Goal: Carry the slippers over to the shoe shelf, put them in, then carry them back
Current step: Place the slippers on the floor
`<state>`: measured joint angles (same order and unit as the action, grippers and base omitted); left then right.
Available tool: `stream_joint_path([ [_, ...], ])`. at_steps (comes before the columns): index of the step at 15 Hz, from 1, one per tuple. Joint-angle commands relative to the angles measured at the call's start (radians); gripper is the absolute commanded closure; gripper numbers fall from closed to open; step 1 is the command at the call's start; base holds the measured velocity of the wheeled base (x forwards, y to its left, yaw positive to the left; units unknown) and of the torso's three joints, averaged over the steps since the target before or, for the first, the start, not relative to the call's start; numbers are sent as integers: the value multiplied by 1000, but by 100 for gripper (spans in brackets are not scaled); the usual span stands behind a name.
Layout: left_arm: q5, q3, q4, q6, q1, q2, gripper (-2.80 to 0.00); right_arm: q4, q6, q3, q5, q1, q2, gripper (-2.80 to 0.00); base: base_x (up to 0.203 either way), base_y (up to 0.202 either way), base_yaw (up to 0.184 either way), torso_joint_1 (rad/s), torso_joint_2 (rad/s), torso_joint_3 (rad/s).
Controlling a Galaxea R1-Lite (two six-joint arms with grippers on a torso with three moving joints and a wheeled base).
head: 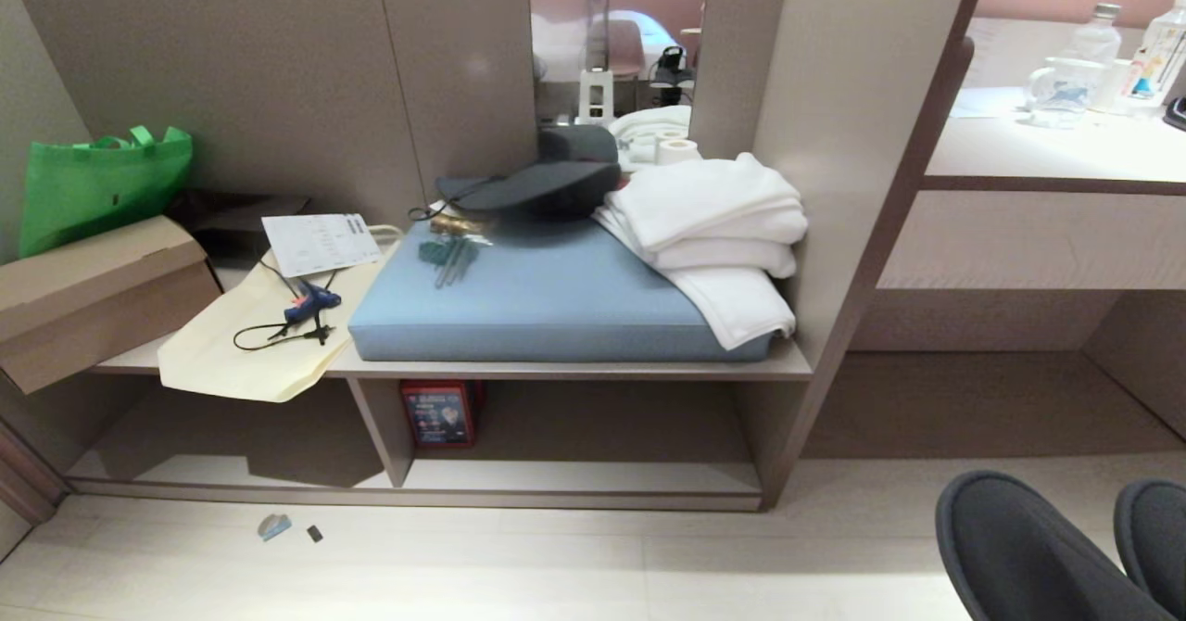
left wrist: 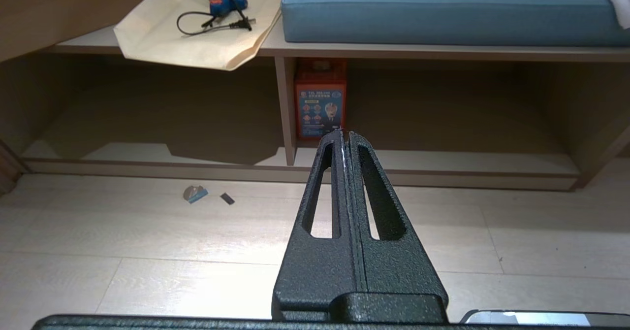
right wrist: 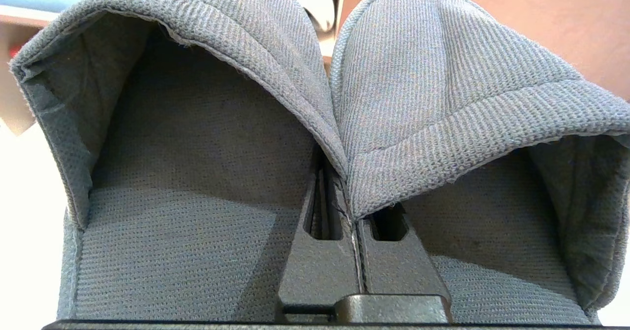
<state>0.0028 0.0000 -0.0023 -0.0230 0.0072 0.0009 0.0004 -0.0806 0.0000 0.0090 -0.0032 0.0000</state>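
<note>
Though pinched, soft blue-grey slippers (right wrist: pixel 206 138)

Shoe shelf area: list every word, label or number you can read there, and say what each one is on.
No text here can be read.
Red box in the shoe shelf, beside the divider: printed poster with a figure, lettering too small.
White printed sheet on the top board: lines of print, blurred.
Bottle labels on the counter: coloured, unreadable.
Slippers: no label visible.
</note>
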Motion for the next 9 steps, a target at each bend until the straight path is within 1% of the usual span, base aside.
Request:
stream_joint_path([
  [1, 0, 0, -1, 0, 0, 1, 0, 1, -1, 0, 0, 0, 2, 0, 0, 0, 0, -1, 4, 194],
  [5, 0, 0, -1, 2, 0, 1, 0, 0, 2, 0, 0, 0, 2, 0, 0, 0, 0, 2, 4, 198],
  [9, -1, 0, -1, 3, 0, 1, 0, 0, 2, 0, 0, 2, 2, 0, 0, 0, 0, 3, 5, 68],
])
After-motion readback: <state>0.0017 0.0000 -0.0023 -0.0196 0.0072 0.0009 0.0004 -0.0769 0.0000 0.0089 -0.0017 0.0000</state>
